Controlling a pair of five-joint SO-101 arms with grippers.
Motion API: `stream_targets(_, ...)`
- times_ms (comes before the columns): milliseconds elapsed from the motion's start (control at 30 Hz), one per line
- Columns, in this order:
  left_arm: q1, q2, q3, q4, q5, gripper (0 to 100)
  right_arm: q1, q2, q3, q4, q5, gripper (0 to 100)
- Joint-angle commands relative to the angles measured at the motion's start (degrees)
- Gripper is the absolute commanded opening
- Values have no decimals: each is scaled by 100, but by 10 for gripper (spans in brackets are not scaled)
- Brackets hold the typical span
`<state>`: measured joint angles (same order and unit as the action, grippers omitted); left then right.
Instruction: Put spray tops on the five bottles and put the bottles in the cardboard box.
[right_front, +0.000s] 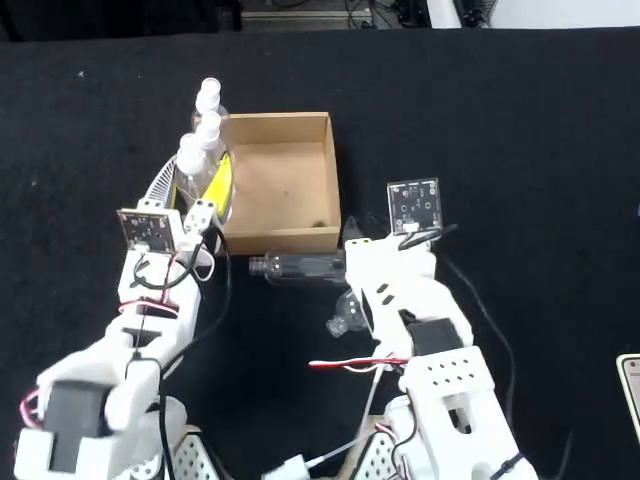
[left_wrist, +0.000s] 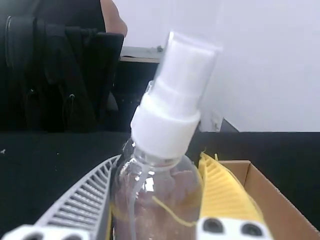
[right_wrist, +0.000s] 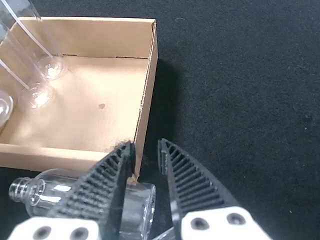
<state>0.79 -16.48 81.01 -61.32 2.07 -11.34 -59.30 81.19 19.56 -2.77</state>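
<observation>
I see a black tabletop (right_front: 520, 130) filling the high view, with an open brown cardboard box (right_front: 331, 170) at upper centre. My left gripper (right_front: 197, 168) sits at the box's left wall. Its grey and yellow fingers (left_wrist: 80, 205) are clamped on an upright clear plastic bottle with a white spray top (left_wrist: 172, 100). My right gripper (right_wrist: 146, 146) hovers at the box's lower right corner, its black ridged fingers (right_wrist: 190, 185) slightly apart with nothing between them. Two more capped clear bottles (right_front: 208, 125) stand inside the box along its left wall. An uncapped clear bottle (right_front: 300, 267) lies on its side just below the box's front wall.
</observation>
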Motion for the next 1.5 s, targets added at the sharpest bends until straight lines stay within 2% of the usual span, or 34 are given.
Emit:
stream_targets(0,40,387,-338,-554,-9,30,88,-48,-48,-185,35,56)
stream_targets(1367,22,1415,-602,-677,9,33,88,-48,-48,-193,35,56)
stream_targets(1467,22,1415,-593,-677,0,62,88,-48,-48,-193,35,56)
